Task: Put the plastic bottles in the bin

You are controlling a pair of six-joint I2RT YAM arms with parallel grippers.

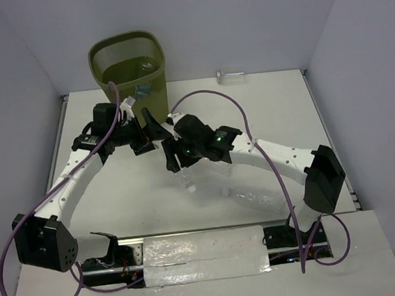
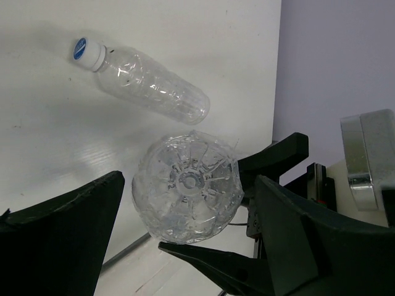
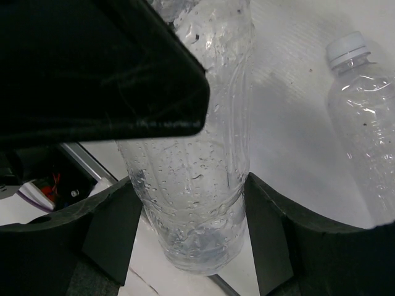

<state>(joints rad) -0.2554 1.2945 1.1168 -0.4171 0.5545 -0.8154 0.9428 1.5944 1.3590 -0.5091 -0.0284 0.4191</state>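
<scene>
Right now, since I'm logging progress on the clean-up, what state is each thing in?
right tool: shut on the held bottle
left tool: open, at that bottle's base
held bottle: gripped, droplets inside
near bottle: capped, lying on the table
far bottle: lying at the table's far edge
bin: upright
binned bottle: inside the bin
</scene>
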